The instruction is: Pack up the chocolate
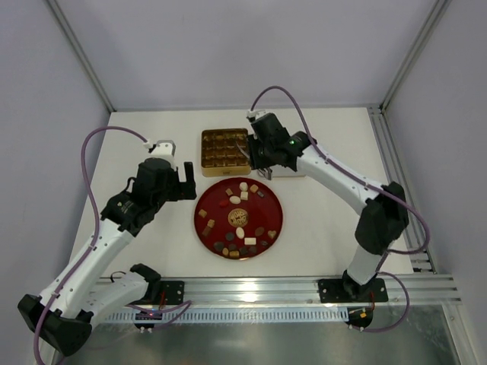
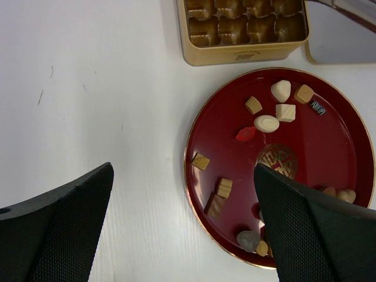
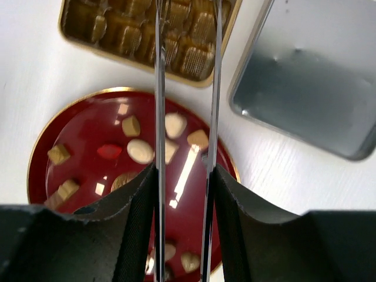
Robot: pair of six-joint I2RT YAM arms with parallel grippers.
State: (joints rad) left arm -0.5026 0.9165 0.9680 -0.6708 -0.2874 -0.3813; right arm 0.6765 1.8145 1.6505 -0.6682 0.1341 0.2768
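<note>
The white counter (image 1: 152, 137) fills a cell with plain grey walls (image 1: 228, 46) and aluminium frame posts (image 1: 80, 53). A slotted metal rail (image 1: 266, 287) runs along its near edge. A few faint dark scuffs mark the bare surface left of the plate.

A round red plate (image 1: 209, 199) with a gold rim sits at the middle. A gold emblem (image 2: 276, 160) is printed at its centre, but I cannot read it. Just beyond the plate is the gold box (image 1: 224, 148) with gridded compartments. A small mark on its near wall is too small to read. A silver lid (image 3: 305, 76) lies beside it on the right, hollow side up.

The left gripper (image 2: 183, 170) is spread wide and holds nothing. It hangs over the counter left of the plate. The right gripper (image 3: 184, 170) is over the plate's far edge and is clamped on metal tweezers (image 3: 159, 88). The thin blades reach toward the box's near right corner. Their tips run out of the wrist view, so I cannot tell whether they hold anything.

The chocolate (image 2: 267, 123), in tan, cream and dark pieces, lies scattered on the plate. It sits lower than both grippers, with some pieces on either side of the tweezer blades. I cannot tell whether the box's compartments hold any.
</note>
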